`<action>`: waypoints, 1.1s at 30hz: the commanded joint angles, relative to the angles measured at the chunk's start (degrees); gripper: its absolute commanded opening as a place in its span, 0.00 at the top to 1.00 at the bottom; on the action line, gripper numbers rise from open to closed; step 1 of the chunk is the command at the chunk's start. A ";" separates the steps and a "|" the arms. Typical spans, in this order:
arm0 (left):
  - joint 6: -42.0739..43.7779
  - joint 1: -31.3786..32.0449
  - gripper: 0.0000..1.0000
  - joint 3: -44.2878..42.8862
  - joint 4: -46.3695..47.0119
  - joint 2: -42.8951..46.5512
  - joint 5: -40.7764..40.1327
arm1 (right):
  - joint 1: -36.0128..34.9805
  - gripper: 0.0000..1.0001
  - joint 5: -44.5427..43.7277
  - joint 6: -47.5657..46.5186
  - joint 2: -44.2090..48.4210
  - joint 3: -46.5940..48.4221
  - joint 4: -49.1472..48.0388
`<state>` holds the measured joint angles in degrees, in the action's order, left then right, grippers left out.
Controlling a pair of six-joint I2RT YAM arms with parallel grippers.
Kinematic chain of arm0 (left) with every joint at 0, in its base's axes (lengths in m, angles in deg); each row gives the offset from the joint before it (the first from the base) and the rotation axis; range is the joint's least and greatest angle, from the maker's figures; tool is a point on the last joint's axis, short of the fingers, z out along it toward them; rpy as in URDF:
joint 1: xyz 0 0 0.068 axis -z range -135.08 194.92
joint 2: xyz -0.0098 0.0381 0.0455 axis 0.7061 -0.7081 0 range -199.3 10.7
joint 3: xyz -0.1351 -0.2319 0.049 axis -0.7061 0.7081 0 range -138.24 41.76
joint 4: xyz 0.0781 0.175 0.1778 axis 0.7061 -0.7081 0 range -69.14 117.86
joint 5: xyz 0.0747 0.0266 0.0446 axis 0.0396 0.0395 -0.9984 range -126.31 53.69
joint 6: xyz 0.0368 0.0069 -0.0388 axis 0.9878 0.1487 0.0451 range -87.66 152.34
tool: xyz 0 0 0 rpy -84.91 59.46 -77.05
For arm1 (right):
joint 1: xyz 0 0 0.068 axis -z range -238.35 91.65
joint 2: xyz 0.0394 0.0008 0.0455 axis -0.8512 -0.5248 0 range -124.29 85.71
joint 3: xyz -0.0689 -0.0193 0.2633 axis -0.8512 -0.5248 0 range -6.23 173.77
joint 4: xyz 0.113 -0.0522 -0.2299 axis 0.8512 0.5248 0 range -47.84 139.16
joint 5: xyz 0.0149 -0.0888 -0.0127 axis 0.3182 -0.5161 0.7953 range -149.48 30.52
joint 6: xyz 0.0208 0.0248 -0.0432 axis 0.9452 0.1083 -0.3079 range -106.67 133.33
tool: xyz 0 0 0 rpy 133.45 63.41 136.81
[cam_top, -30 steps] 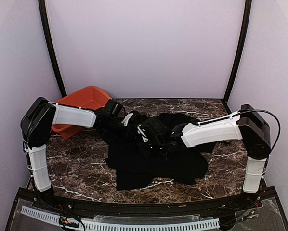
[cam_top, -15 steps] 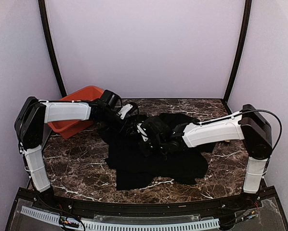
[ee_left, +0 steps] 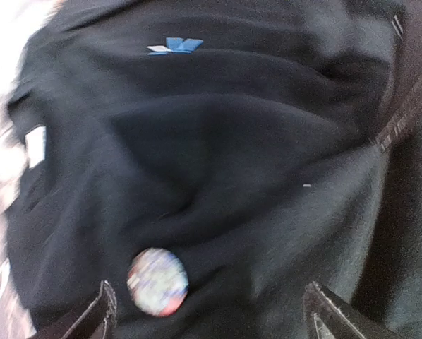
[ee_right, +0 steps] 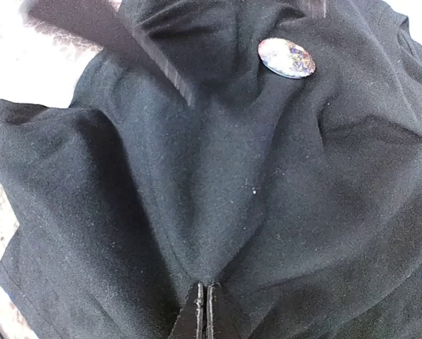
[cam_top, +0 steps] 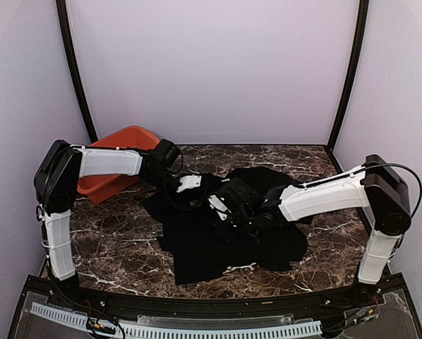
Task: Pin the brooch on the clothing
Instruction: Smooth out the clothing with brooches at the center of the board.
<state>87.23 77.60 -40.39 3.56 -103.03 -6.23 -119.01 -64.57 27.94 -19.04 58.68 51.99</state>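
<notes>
The black T-shirt [cam_top: 225, 240] lies crumpled on the marble table. The brooch [ee_left: 157, 281], a small round whitish disc with mixed colours, sits on the shirt's fabric and also shows in the right wrist view [ee_right: 286, 57]. My left gripper [ee_left: 209, 314] is open above the shirt, with the brooch just inside its left finger and not touched. The light-blue print [ee_left: 174, 46] is farther off. My right gripper [ee_right: 206, 300] is shut on a pinched fold of the shirt [ee_right: 218, 176], lifting it into a ridge. In the top view both grippers [cam_top: 190, 185] [cam_top: 228, 206] meet over the shirt.
An orange tray [cam_top: 123, 145] stands at the back left behind the left arm. The marble table [cam_top: 112, 240] is bare on the left and front. A white label [ee_left: 36, 145] shows at the shirt's neck. Purple walls and black posts close in the back and sides.
My left gripper lifted toward the back, then came down to the right over the shirt. My right gripper shifted slightly right and nearer, dragging the shirt fold with it.
</notes>
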 commanded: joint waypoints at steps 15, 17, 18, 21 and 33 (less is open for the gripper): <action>20.42 4.74 0.36 -5.54 -10.90 -8.54 14.61 | 4.11 1.00 8.77 1.85 2.65 -1.08 4.58; 20.65 4.83 0.38 -5.18 -11.56 -8.44 14.43 | 4.68 1.00 9.86 2.10 3.22 -2.22 3.66; 19.30 4.75 0.38 -4.52 -10.44 -8.17 14.18 | 4.94 1.00 10.29 2.12 3.43 -2.53 3.29; 12.40 3.73 0.36 -1.04 -0.74 -7.22 14.18 | 5.42 1.00 11.61 1.84 3.90 -3.27 2.41; 0.50 -1.22 0.24 5.73 16.04 -2.56 29.17 | 7.36 1.00 14.22 2.35 4.51 -4.65 1.29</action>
<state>87.58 76.18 -34.95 17.51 -110.79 16.64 -112.61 -50.82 29.07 -16.29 55.00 55.18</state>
